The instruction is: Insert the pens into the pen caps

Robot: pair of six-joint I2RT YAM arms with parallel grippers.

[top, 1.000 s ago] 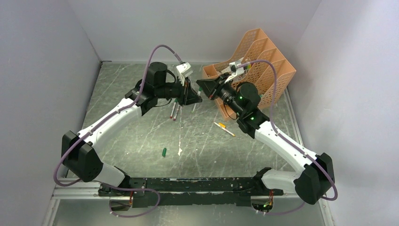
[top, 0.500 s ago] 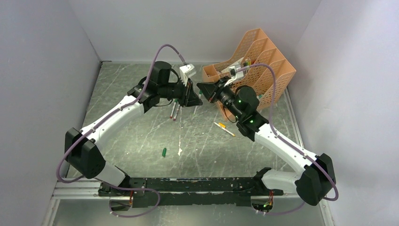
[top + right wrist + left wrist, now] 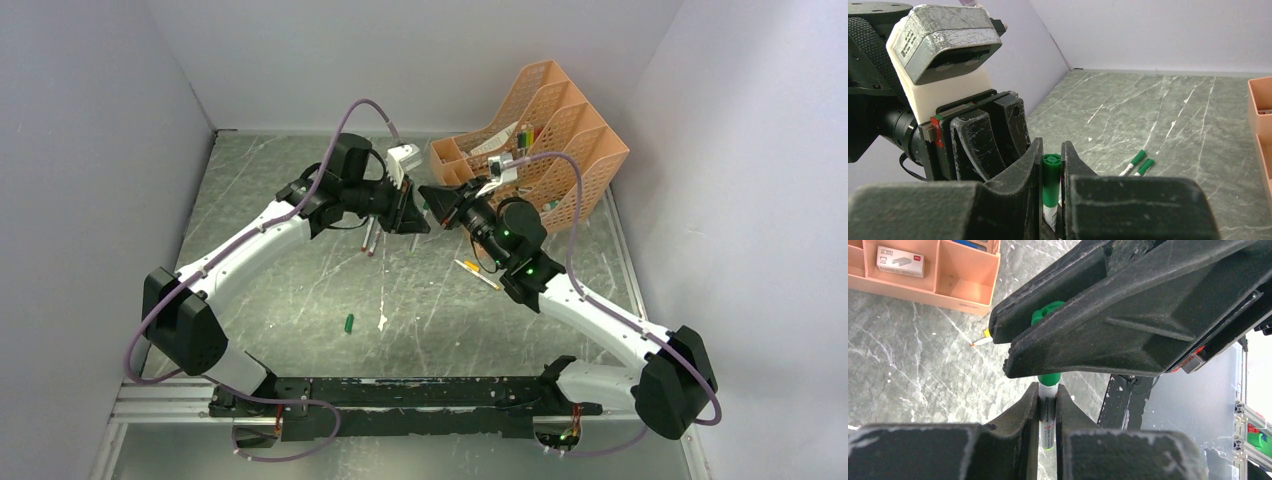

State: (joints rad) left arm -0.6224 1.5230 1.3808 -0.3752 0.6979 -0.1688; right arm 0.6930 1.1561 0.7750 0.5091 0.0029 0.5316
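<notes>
My left gripper (image 3: 413,214) and right gripper (image 3: 441,207) meet tip to tip above the table's far middle. In the left wrist view my left gripper (image 3: 1048,390) is shut on a white pen (image 3: 1048,415). The pen's front end sits inside a dark green cap (image 3: 1049,379). In the right wrist view my right gripper (image 3: 1052,150) is shut on that cap (image 3: 1051,182), with the white barrel (image 3: 1049,216) showing below it. A loose green cap (image 3: 349,323) lies on the table. An uncapped pen (image 3: 477,273) with an orange tip lies right of centre.
Two capped pens (image 3: 1139,162) lie side by side on the table beyond the grippers. An orange desk organiser (image 3: 545,140) stands at the far right, holding a small box (image 3: 900,261). A white scrap (image 3: 382,322) lies near the loose cap.
Both grippers have moved slightly down. The items on the table have not moved.
</notes>
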